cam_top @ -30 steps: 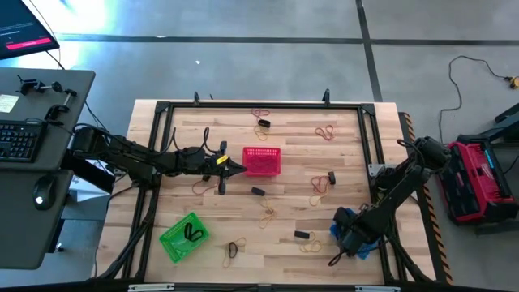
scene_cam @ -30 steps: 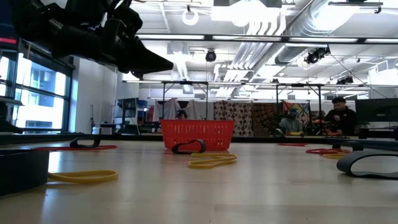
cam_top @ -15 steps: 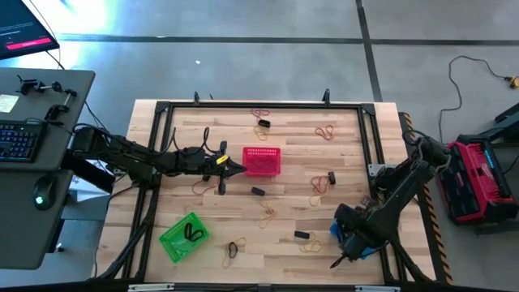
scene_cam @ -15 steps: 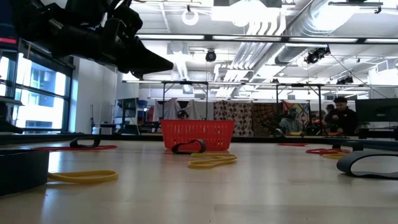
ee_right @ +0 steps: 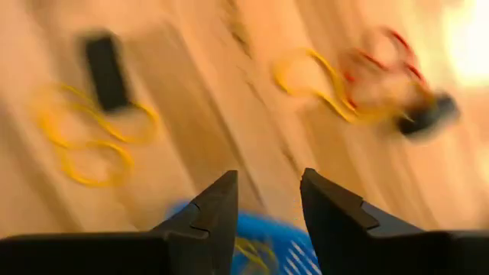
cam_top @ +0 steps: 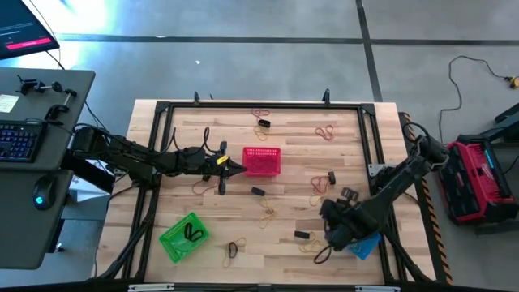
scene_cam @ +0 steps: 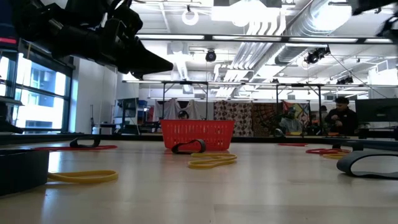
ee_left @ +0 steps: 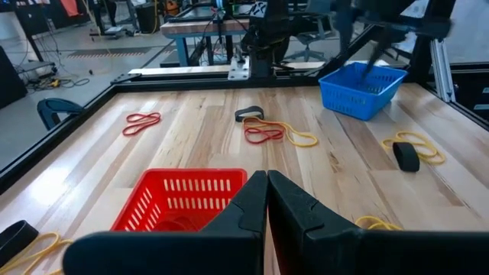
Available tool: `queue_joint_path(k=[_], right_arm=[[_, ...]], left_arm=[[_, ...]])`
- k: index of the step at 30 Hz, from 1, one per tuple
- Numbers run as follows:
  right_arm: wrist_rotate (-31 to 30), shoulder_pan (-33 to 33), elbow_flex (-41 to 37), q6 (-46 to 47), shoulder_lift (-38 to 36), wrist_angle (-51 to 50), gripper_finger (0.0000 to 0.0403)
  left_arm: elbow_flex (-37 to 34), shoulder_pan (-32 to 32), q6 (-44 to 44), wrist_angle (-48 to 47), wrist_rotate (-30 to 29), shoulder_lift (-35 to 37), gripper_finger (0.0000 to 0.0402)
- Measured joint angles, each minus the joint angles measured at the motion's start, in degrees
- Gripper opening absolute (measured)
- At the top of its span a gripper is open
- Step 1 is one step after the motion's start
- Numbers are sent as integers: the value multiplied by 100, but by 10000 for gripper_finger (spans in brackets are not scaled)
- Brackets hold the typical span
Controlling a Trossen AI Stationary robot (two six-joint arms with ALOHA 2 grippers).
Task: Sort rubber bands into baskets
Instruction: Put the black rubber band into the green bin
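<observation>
Pale wooden plank table (cam_top: pixel 284 195) inside black metal frame, workshop room behind. Tan, black and reddish rubber bands (cam_top: pixel 318 185) scattered across planks. Small red square mesh basket (cam_top: pixel 262 161) near table middle; green mesh basket (cam_top: pixel 184 237) by near-left corner, dark band inside; blue mesh basket (cam_top: pixel 366 244) by near-right edge. Left gripper (cam_top: pixel 240 169) just beside red basket's left wall, fingers pressed together, nothing between. Right gripper (ee_right: pixel 266 200) beside blue basket, above yellow loops (ee_right: pixel 90 137) and black band (ee_right: pixel 106 70), fingers parted, nothing held.
</observation>
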State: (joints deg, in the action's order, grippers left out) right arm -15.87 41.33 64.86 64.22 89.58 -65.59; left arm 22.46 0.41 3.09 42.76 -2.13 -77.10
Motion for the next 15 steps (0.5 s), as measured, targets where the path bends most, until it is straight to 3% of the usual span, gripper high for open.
queue_joint_path(k=[7,15], right_arm=[[-3,-421,0,-1331,0,1449,99],[252,-574,-2,-2145,36,2074,33]], left_arm=[[0,0,0,-67,0,0,3],[0,-5,-4,-183,0,0,3]])
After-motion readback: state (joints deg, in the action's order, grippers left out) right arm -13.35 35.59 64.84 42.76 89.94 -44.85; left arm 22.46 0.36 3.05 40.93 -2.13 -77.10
